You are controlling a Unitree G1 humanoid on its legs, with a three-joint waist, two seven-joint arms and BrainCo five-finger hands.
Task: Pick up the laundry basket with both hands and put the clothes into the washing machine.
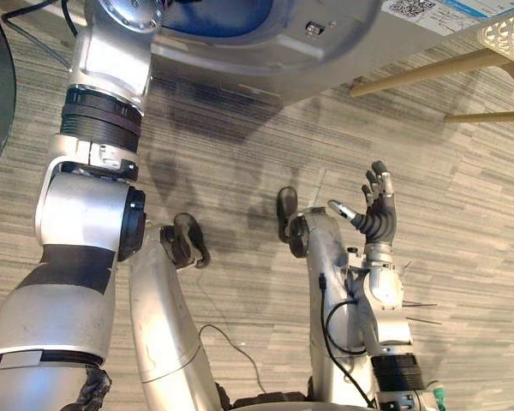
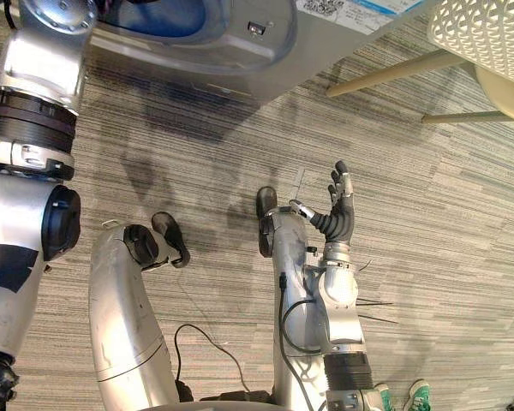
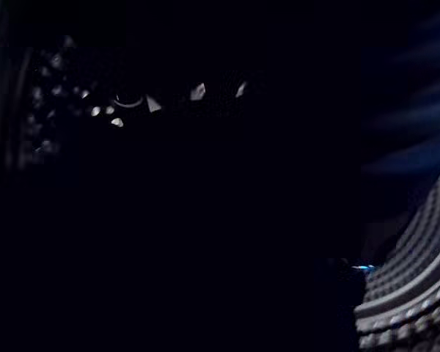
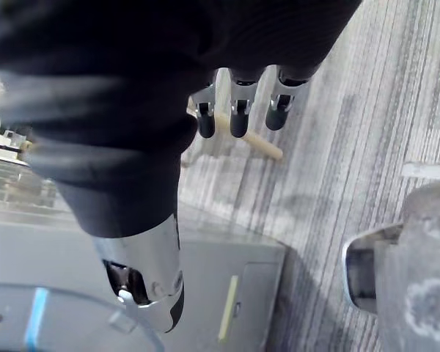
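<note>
Grey washing machine [image 1: 325,51] sits at the top of the head views. The left arm goes up into its opening, so the left hand [image 3: 411,293] is inside the drum. Left wrist view is near black w/ a few glints, prob drum holes, so can't tell what its fingers are doing. A blue patch [image 1: 214,17] shows in the opening, maybe clothes, not sure tbh. Right hand [image 1: 379,210] hangs over the carpet [image 1: 463,257], fingers straight and empty. Laundry basket [image 2: 488,38], cream lattice, is at the top right corner, well apart from both hands.

Imo this is the loading step, near the end. Next: get the left arm out w/o catching the door rim.

Right eye view gives far more of the basket, plus a person's shoes [image 2: 420,396]. Right wrist view gives the machine's front panel.
</note>
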